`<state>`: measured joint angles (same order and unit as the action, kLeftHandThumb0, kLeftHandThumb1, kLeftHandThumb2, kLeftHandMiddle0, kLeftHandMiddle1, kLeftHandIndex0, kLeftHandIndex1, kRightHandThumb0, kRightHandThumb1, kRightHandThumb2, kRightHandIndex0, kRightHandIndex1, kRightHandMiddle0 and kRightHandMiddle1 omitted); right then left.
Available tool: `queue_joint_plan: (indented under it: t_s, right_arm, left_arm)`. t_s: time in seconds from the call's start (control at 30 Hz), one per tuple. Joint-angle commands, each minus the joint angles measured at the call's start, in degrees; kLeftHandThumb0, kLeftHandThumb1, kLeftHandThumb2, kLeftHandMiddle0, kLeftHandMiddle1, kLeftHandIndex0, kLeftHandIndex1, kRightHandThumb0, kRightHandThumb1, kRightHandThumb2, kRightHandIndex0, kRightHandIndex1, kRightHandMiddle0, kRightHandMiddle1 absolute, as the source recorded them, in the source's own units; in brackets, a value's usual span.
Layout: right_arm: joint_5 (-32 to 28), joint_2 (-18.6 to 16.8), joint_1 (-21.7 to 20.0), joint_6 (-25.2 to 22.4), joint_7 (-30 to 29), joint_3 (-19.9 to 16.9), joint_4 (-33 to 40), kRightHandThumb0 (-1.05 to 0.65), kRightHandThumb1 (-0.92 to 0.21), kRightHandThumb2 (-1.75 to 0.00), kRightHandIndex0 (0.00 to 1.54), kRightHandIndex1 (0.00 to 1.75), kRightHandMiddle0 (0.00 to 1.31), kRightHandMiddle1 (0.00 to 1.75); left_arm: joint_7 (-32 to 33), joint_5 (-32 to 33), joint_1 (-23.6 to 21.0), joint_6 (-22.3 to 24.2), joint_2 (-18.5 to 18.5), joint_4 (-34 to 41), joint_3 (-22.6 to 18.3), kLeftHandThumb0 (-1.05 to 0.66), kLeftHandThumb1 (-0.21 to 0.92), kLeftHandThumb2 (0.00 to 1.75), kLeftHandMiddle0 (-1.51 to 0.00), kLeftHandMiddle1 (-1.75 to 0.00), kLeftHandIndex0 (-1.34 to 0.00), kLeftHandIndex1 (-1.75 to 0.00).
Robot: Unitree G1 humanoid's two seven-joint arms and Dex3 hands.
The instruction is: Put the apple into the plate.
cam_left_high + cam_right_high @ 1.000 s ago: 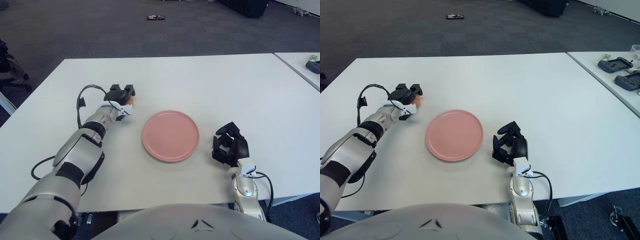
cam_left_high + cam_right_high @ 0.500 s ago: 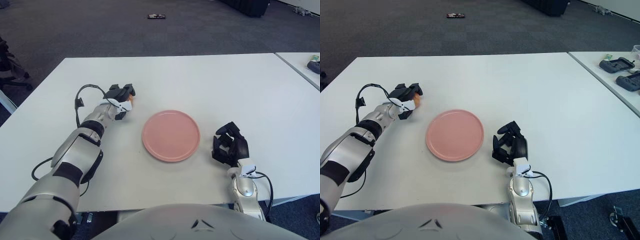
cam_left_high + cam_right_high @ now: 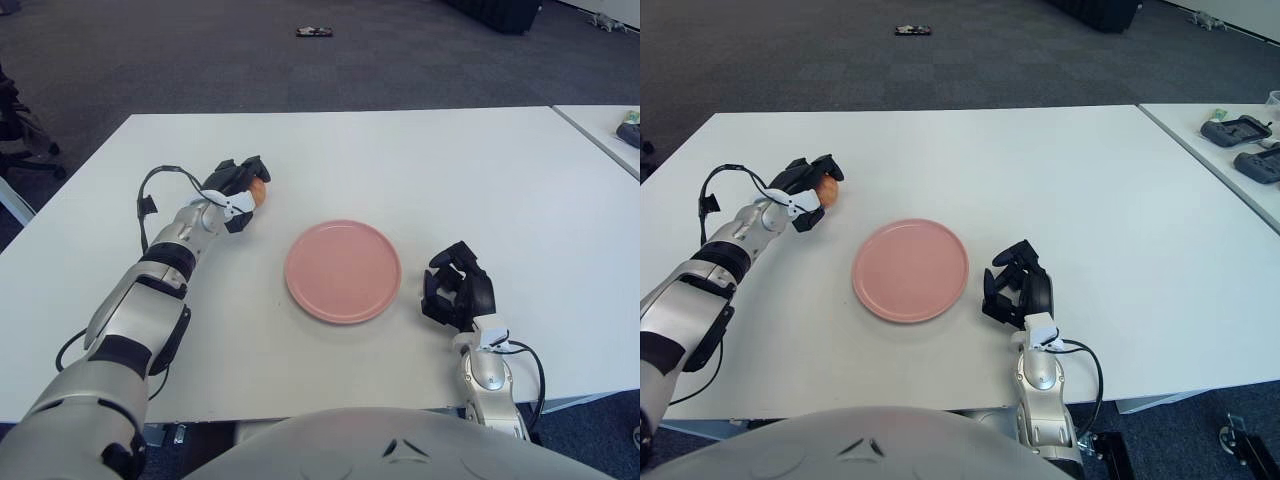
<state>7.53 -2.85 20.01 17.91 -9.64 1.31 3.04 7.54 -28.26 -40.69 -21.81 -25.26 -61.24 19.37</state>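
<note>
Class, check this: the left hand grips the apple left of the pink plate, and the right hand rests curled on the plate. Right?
Not quite. The right hand rests curled on the table beside the plate, not on it, as the right eye view shows. The left hand does grip the apple.

Brightness: even, bright indoor light; white table reads clean, not blown out.
Source: diffuse, overhead by the look; no single hard beam.
Shadows: soft and short; faint dark rim under the pink plate, small smudge beneath the left hand and right hand.
Glare: none strong; mild sheen on the silver forearm shells.
Focus: table sharp; carpet beyond slightly softer.
Edges: table edges look slightly bowed near frame borders.
</note>
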Motion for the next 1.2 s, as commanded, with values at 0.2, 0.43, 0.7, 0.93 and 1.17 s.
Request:
queue_joint_plan:
  t_s: [0.2, 0.43, 0.7, 0.93, 1.17]
  right_arm:
    - [-0.20, -0.06, -0.96, -0.30, -0.15, -0.56, -0.29, -0.42, -0.50, -1.09, 0.79, 1.67, 0.47, 1.75]
    - [-0.10, -0.23, -1.10, -0.33, -0.32, -0.62, -0.28, -0.42, -0.51, -1.09, 0.78, 1.66, 0.46, 1.75]
    - [0.16, 0.03, -1.22, 0.28, -0.19, -0.54, -0.56, -0.42, -0.51, -1.08, 0.79, 1.67, 0.46, 1.75]
    - [0.01, 0.12, -1.20, 0.49, 0.00, -0.46, -0.77, -0.42, -0.51, -1.08, 0.79, 1.68, 0.46, 1.75]
    - [-0.11, -0.01, -1.29, 0.23, 0.00, -0.43, -0.73, -0.42, -0.51, -1.08, 0.80, 1.67, 0.46, 1.75]
  left_arm:
    - [2.23, 5.08, 3.59, -2.13, -0.84, 6.72, -6.64, 0.00, -0.02, 1.65, -0.92, -1.59, -0.63, -1.75]
    - [2.98, 6.50, 6.43, -0.79, -0.47, 13.67, -9.65, 0.00, -0.01, 1.65, -0.91, -1.60, -0.63, -1.75]
    - [1.35, 7.21, 11.14, 1.71, -0.24, 27.18, -11.93, 0.00, -0.02, 1.66, -0.91, -1.62, -0.63, -1.75]
    - [-0.29, 7.09, 16.76, 3.45, 1.00, 40.69, -11.74, 0.00, -0.02, 1.66, -0.91, -1.61, -0.63, -1.75]
    - [-3.32, 6.66, 19.94, 4.63, 2.90, 49.34, -10.43, 0.00, -0.03, 1.67, -0.91, -1.62, -0.64, -1.75]
